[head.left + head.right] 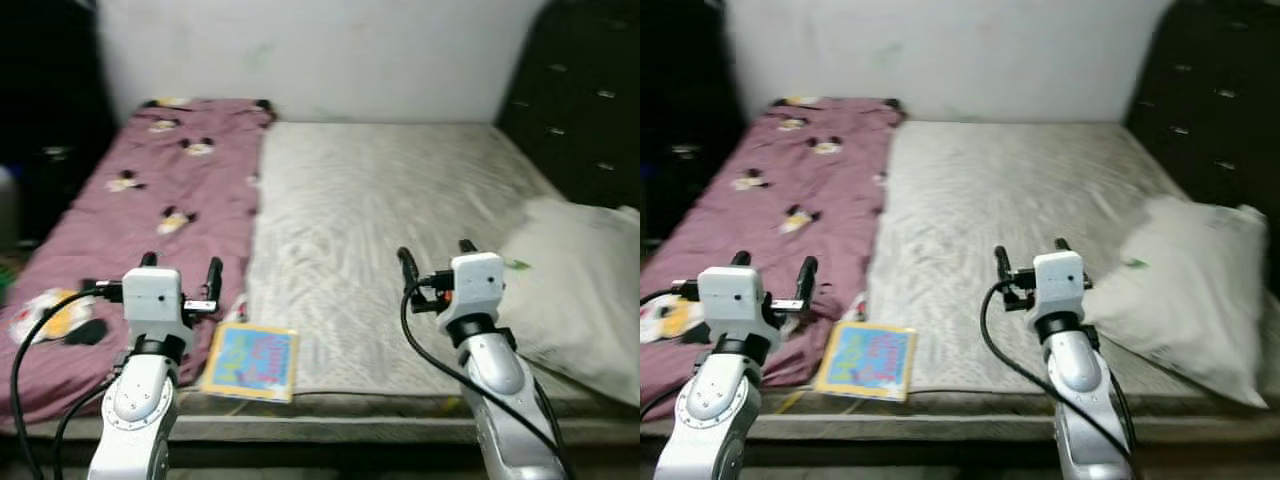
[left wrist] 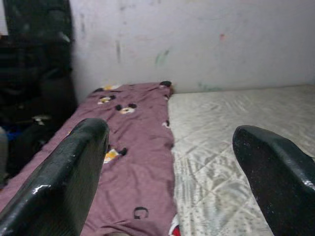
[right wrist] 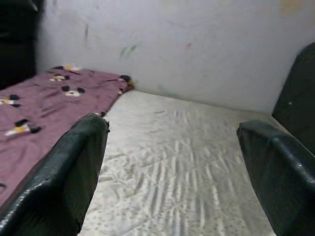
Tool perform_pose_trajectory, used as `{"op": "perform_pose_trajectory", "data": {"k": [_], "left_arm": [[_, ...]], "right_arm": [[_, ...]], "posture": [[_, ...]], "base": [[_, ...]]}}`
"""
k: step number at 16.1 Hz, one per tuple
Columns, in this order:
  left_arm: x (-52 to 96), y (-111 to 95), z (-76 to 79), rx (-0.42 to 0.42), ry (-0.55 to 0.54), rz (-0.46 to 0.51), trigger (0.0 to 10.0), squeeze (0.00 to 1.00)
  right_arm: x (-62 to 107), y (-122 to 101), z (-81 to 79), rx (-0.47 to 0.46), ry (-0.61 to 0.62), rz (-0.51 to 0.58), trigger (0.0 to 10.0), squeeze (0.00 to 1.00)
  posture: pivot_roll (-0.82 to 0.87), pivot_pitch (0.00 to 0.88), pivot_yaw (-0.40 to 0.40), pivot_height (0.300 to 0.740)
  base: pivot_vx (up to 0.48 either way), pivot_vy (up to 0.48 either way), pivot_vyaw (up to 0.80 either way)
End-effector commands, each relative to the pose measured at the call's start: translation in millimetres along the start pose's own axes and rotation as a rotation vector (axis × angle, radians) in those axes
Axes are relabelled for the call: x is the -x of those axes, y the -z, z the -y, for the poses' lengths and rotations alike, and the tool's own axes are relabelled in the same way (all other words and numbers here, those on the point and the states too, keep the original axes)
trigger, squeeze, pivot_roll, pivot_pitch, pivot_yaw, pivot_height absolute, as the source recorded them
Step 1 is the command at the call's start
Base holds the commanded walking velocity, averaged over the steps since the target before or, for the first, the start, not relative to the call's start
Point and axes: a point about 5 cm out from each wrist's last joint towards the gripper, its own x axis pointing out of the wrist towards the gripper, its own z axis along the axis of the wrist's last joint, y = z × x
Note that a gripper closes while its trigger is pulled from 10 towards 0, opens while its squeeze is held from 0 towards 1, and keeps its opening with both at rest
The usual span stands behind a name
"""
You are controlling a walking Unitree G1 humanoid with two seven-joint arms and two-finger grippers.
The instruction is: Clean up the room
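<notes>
You get dim, flat indoor light with soft blur across both eye views, stronger in the right one. The white wall (image 1: pixel 330 50) at the top is brightest; the upper left and upper right corners fall to near black. In both wrist views the near black fingers (image 2: pixel 64 182) sit out of focus.

blanket (image 1: pixel 160 190): maroon, cartoon-mouse print | mattress (image 1: pixel 390 200): pale grey quilted | book (image 1: pixel 251 362): blue-yellow

Book (image 1: pixel 251 362): colourful cover, lying flat at the bed's near edge. Pillow (image 1: pixel 575 290): white, near right. Blanket (image 1: pixel 150 215): maroon, cartoon-printed, spread along the left side.
</notes>
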Motion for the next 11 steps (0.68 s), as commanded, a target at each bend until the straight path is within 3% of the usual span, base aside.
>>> {"op": "perform_pose_trajectory", "data": {"k": [1,3,11], "left_arm": [[-2.3,-4.4,2.2,-0.001,0.013,0.01,10.0,0.0],[-2.5,-3.2,3.0,0.011,0.03,0.004,10.0,0.0],[-2.2,-0.9,10.7,0.022,0.062,-0.003,10.0,0.0]], "right_arm": [[3.4,-2.2,4.9,0.001,0.007,-0.002,10.0,0.0],[9.8,2.6,6.8,0.011,0.006,-0.026,10.0,0.0],[8.1,2.8,2.1,0.019,-0.016,-0.042,10.0,0.0]], "posture": [[-0.01,0.0,0.014,0.74],[-0.01,0.0,0.014,0.74],[-0.01,0.0,0.009,0.74]], "base": [[0.0,0.0,0.0],[0.0,0.0,0.0],[0.0,-0.352,0.0]]}}
